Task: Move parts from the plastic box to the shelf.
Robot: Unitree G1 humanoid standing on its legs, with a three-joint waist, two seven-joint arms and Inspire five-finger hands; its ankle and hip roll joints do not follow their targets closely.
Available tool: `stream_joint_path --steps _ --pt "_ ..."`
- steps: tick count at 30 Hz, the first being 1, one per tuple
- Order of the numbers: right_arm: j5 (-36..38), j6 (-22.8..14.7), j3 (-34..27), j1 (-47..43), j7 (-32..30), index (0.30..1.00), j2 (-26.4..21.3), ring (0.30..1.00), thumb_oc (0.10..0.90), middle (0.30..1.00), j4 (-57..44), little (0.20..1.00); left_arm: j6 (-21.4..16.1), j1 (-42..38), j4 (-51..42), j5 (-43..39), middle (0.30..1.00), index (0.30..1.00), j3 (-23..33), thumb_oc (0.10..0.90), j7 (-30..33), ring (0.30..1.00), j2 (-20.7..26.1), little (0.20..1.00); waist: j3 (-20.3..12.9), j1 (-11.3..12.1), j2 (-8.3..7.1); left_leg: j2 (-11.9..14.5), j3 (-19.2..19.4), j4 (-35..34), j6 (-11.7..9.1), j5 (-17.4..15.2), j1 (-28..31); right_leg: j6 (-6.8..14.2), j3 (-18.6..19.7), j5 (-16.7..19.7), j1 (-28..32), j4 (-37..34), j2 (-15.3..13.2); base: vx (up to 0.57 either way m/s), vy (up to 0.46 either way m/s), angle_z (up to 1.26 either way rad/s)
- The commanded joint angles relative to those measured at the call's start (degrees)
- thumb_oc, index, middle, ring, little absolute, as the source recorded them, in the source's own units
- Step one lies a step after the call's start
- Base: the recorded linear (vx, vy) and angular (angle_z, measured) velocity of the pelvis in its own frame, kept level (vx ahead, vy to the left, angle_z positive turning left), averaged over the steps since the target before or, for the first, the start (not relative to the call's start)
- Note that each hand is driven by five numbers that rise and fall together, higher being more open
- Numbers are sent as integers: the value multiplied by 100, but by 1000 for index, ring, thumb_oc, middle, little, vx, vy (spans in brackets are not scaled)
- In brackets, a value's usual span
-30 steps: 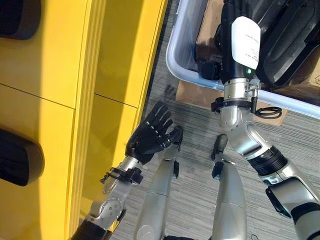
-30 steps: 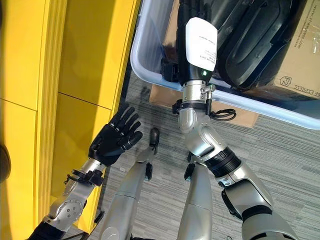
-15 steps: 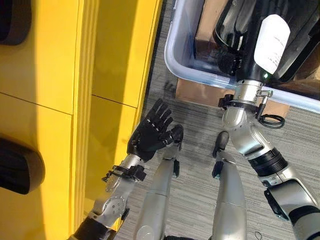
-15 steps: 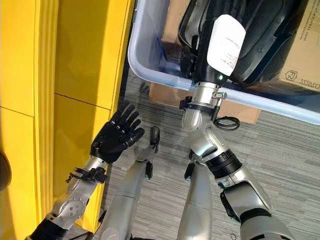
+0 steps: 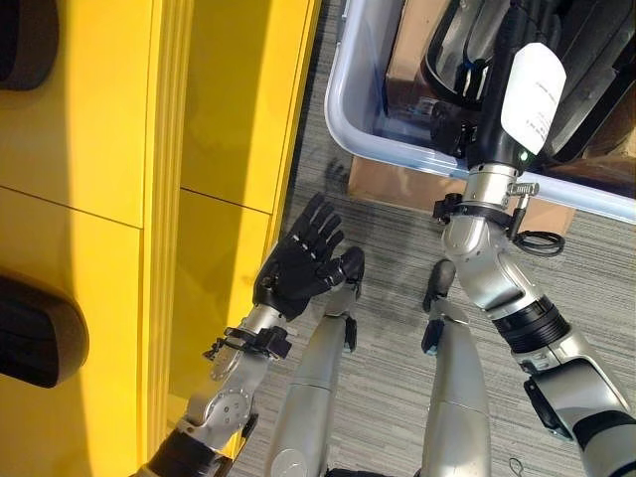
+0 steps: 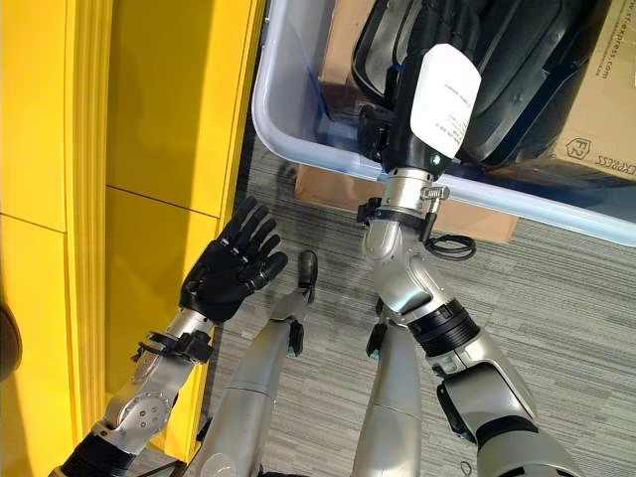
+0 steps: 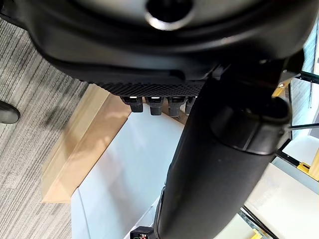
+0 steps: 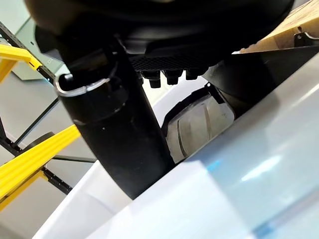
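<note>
A: What stands at the far left?

B: The yellow shelf (image 5: 119, 149), with two dark parts (image 5: 35, 333) already lying on it, one near the top corner and one lower down.

A: And the left robot hand?

B: The left robot hand (image 5: 298, 268) hangs just beside the shelf's edge, above the grey carpet floor (image 5: 388, 378). Its fingers are spread wide and straight, back of the hand facing up toward the head camera, and it holds nothing.

A: Moving right, where is the plastic box?

B: The plastic box (image 6: 283, 124) sits on the floor at the upper right, with a flat piece of cardboard (image 6: 333, 189) showing under its near rim. Inside lie large black parts (image 6: 517, 60), and a cardboard carton (image 6: 601, 109) stands beside them on the right.

A: What is the right robot hand doing?

B: The right robot hand (image 5: 497, 70) reaches over the near rim into the box, among the black parts. A white cover on it faces the camera. Its fingers are down against the parts, and they are spread, not closed on anything.
</note>
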Motion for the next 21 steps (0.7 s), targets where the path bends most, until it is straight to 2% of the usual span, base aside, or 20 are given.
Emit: stream_joint_path --steps 1,4,8,10,16,18,21 --pt "-527 -117 322 -616 231 1000 -228 1000 900 1000 -181 1000 -277 129 -882 119 1000 1000 -19 900 -110 1000 -58 1000 -75 -40 279 150 -339 980 -101 -1126 -338 228 481 406 240 -911 -368 0 0 0" --pt "-653 95 488 -747 422 1000 -232 1000 900 1000 -15 1000 -249 111 -861 98 1000 1000 -12 900 -114 1000 -27 1000 -75 -1 263 160 -356 986 -99 -1122 -353 224 458 385 239 -888 -362 0 0 0" --pt "-494 72 596 -920 352 1000 -228 1000 900 1000 251 1000 -209 75 -862 87 1000 1000 -22 900 -113 1000 16 1000 -75 50 259 170 -394 1031 -99 -1120 -412 213 431 368 207 -846 -369 0 0 0" --pt "-546 238 615 -995 393 1000 -197 1000 900 1000 392 1000 -201 36 -838 73 1000 1000 -33 900 -113 1000 23 1000 -75 79 268 155 -414 1045 -96 -1129 -422 209 414 361 206 -827 -379 0 0 0" --pt "-585 436 727 -1193 501 1000 -252 1000 900 1000 930 1000 -155 -44 -835 119 1000 1000 -95 900 -78 1000 60 1000 -75 149 284 122 -474 1183 -72 -1185 -564 202 378 324 131 -731 -393 8 -24 1" --pt "-114 524 791 -1287 318 1000 -212 1000 900 1000 1204 1000 -144 -61 -819 120 1000 1000 -124 900 -102 1000 71 1000 -75 175 299 128 -473 1225 -71 -1200 -615 199 361 309 90 -693 -392 8 -24 4" --pt "25 569 762 -1366 352 1000 -175 1000 900 1000 1664 1000 -131 -67 -816 124 1000 1000 -134 900 -107 1000 86 1000 -75 220 324 120 -488 1269 -73 -1222 -650 185 334 263 67 -628 -390 13 -15 4"
